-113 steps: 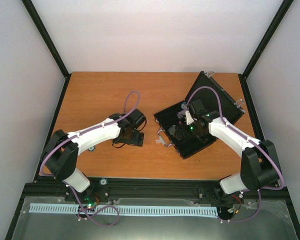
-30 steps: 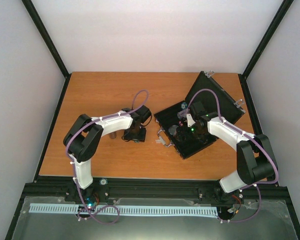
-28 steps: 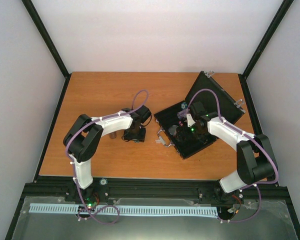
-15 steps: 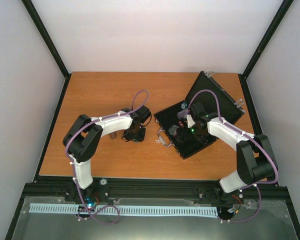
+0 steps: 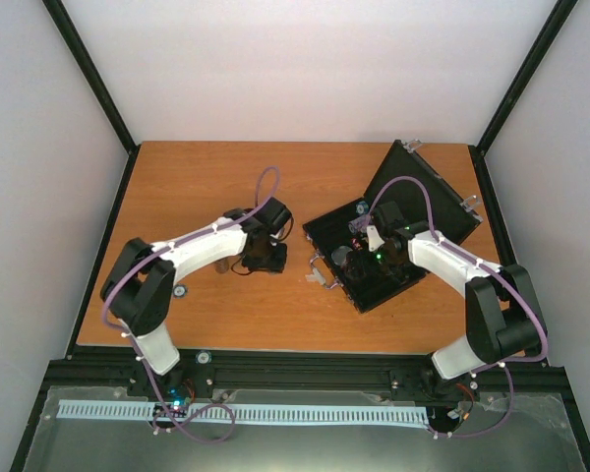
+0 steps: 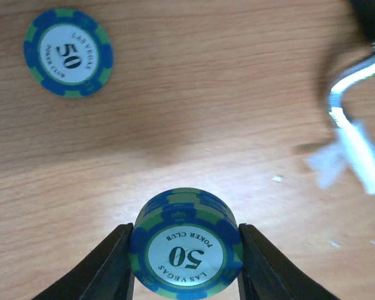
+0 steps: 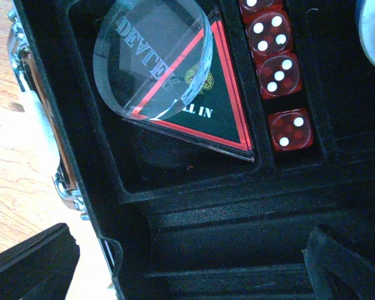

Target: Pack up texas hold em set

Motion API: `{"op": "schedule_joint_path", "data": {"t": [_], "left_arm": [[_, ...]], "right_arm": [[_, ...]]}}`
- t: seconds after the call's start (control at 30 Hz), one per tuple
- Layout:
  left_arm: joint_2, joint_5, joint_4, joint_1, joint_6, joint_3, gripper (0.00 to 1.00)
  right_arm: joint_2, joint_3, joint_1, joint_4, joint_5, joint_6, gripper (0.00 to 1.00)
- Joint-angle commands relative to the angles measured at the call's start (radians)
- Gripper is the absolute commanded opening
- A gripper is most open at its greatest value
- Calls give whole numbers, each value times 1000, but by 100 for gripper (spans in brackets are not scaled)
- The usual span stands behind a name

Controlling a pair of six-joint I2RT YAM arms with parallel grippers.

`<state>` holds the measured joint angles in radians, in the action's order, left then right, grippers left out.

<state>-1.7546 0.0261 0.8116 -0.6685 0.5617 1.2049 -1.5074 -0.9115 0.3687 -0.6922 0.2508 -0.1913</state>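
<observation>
In the left wrist view my left gripper [image 6: 186,265] is shut on a short stack of blue-and-green "50" chips [image 6: 186,244], one finger on each side. A single matching chip [image 6: 68,52] lies flat on the wood farther off. From above, the left gripper [image 5: 261,258] sits just left of the open black case [image 5: 383,292], whose lid [image 5: 442,197] leans back. My right gripper [image 5: 349,258] hangs open over the case's near-left part. Its wrist view shows the clear round dealer disc [image 7: 153,59], a triangular "all in" plate [image 7: 219,125] and several red dice [image 7: 275,69] in the black tray [image 7: 237,212].
The case's silver handle [image 6: 356,125] stands close on the right of the held chips. A small brown stack [image 5: 220,265] and a small blue piece [image 5: 180,291] lie on the wooden table [image 5: 197,187] beside the left arm. Black frame posts border the table.
The left jaws have closed onto the chip stack, and the left arm's elbow has swung out to the left. The right arm has stayed put, open over the case.
</observation>
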Motion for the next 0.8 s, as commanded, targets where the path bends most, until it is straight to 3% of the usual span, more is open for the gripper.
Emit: {"op": "schedule_joint_path", "data": {"t": [0.0, 0.2, 0.37, 0.53, 0.77], "left_arm": [[88, 114, -27, 5, 31, 20, 1], [129, 233, -85, 4, 143, 38, 1], [131, 295, -72, 5, 228, 145, 1], [114, 359, -67, 6, 329, 274, 1], [112, 452, -171, 7, 515, 343, 1]], "right_arm": [[48, -8, -8, -3, 16, -9, 100], [151, 44, -7, 56, 68, -35, 100], [375, 118, -5, 158, 90, -81, 100], [518, 103, -3, 171, 80, -93, 99], [635, 86, 25, 234, 39, -155, 94]]}}
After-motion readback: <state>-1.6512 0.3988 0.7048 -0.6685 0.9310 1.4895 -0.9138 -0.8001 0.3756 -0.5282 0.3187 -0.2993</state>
